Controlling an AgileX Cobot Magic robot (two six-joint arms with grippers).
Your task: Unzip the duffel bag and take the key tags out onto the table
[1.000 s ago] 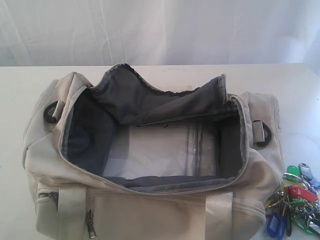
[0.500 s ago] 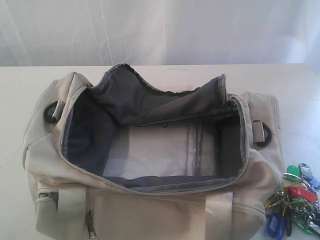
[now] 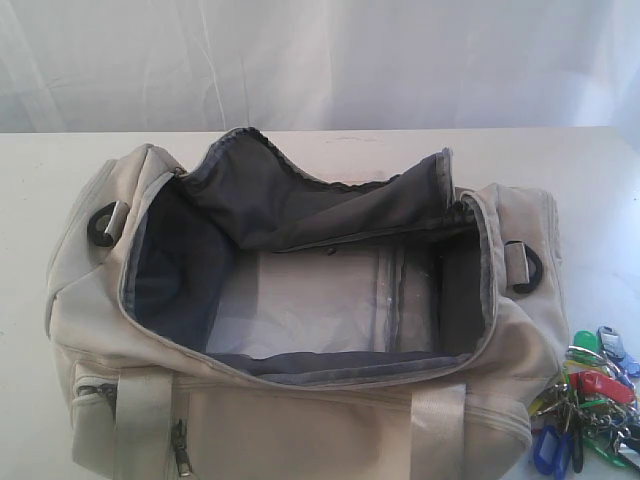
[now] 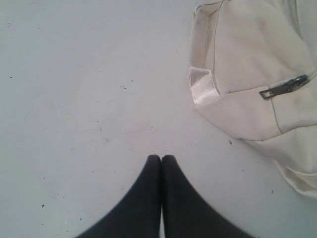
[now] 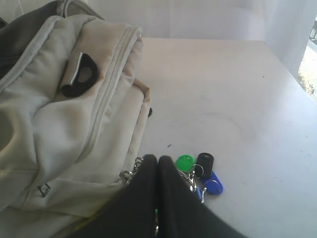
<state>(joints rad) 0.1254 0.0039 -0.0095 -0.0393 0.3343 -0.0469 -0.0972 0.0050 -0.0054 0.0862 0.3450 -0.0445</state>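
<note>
The beige duffel bag (image 3: 300, 425) lies on the white table (image 3: 600, 180) with its top unzipped wide, showing dark grey lining and a bare pale floor. The key tags (image 3: 590, 405), red, green and blue on metal rings, rest on the table just off the bag's right end. In the right wrist view my right gripper (image 5: 157, 157) hangs shut over the key tags (image 5: 205, 173), beside the bag (image 5: 59, 129), with nothing held. My left gripper (image 4: 161, 157) is shut above bare table (image 4: 74, 99), a short way from the bag's end (image 4: 247, 59). Neither gripper shows in the exterior view.
A white curtain (image 3: 320, 60) hangs behind the table's far edge. Black D-rings (image 3: 527, 268) stick out at the bag's ends, one also in the right wrist view (image 5: 79, 74). A grey zip pull (image 4: 282, 87) lies on a side pocket.
</note>
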